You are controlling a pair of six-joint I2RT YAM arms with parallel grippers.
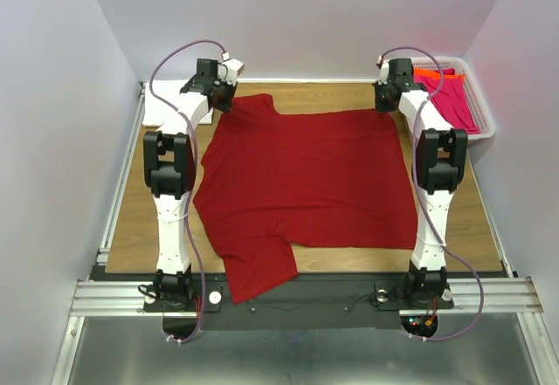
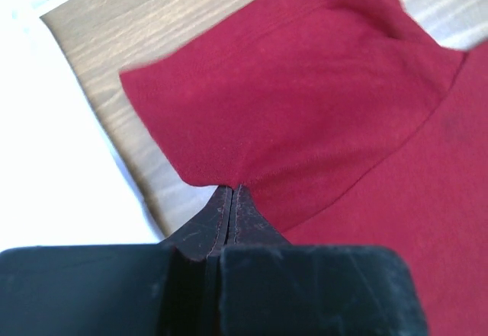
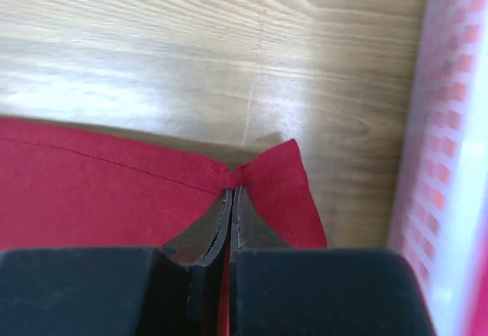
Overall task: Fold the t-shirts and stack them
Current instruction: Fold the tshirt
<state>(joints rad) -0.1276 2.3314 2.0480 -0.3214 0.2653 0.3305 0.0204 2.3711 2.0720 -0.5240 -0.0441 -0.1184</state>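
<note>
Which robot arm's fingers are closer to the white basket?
Right. The right fingers pinch a corner of the red shirt just beside the basket; the left fingers pinch its sleeve at the shirt's opposite side.

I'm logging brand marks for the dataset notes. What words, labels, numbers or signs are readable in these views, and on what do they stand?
No text can be read in any view.
dark red t-shirt: plain cloth, no print or tag showing.
white basket: no label visible.
wooden table: only wood grain, no marking.
</note>
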